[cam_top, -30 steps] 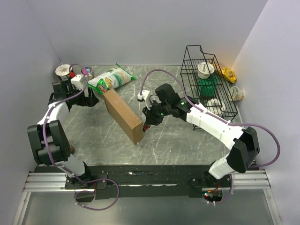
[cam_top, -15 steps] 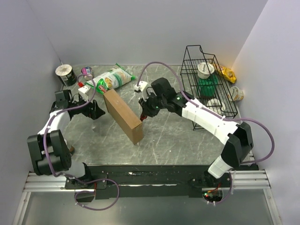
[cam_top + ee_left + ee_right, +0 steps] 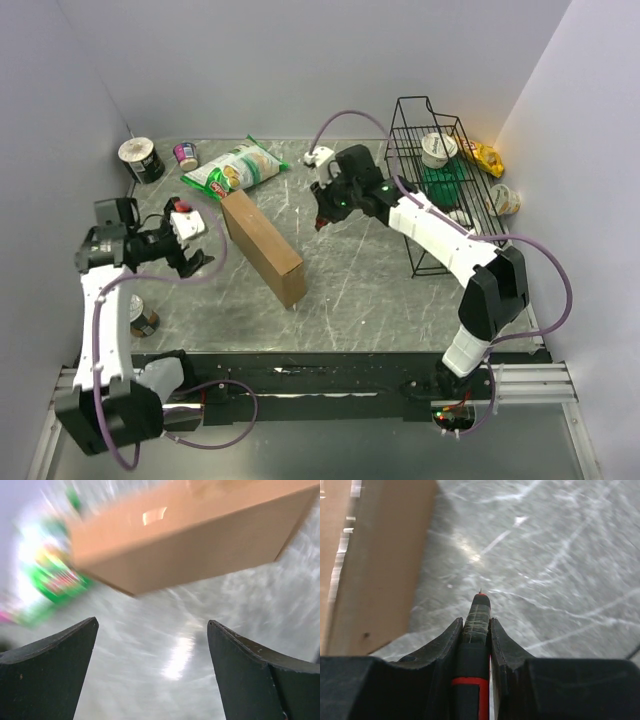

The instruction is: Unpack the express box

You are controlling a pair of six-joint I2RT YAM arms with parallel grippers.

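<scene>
Both arms pulled back from the box over the last second. Left gripper moved up and toward the front. Right gripper moved off the box's near end toward the back. Box itself unmoved.

Left gripper: fingers spread wide, nothing between them, aimed at the box and apart from it. Left wrist view is motion-blurred: box cut off at top and right, bag reduced to a green smear. Can is partly hidden by the left arm.

Box is stood on a long edge, diagonal on the table, left of centre, between the two grippers. Its far end is near the bag; bag print cannot be read.

Right gripper: pinched on a black and red box cutter, clear of the box. In the right wrist view the box is cut off at the left edge and blurred.

Rack at far right holds cups; labels too small to read.
</scene>
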